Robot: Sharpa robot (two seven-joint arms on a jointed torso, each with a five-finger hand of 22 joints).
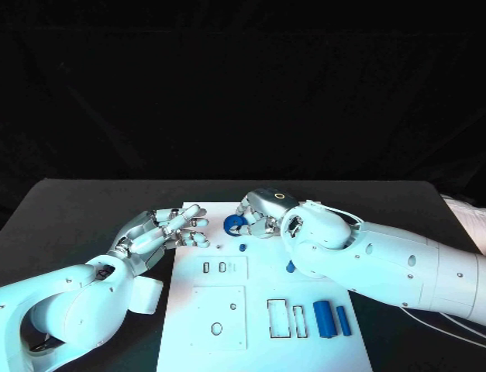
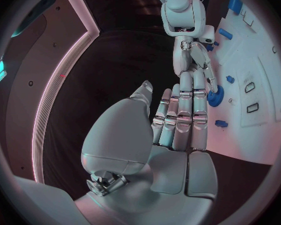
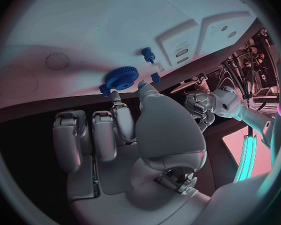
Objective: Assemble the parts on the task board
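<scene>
Two hands at board's (image 1: 198, 325) far edge. Blue gear (image 1: 234, 225) pinched by right hand (image 1: 267, 213), apparently for seating. Left hand (image 1: 159, 235) spread, empty, beside board's far-left corner, seemingly kept ready.

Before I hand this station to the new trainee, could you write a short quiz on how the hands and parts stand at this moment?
1. True or false: the right hand is at the blue gear near the far edge of the task board.
2. Where do the two long blue bars lie?
A. on the black table, off the board
B. on the board's near right part, side by side
C. in the left hand
3. Fill in: the left hand holds ____.

Key: 1 true; 2 B; 3 nothing, its fingers are spread at the board's left edge.
</scene>
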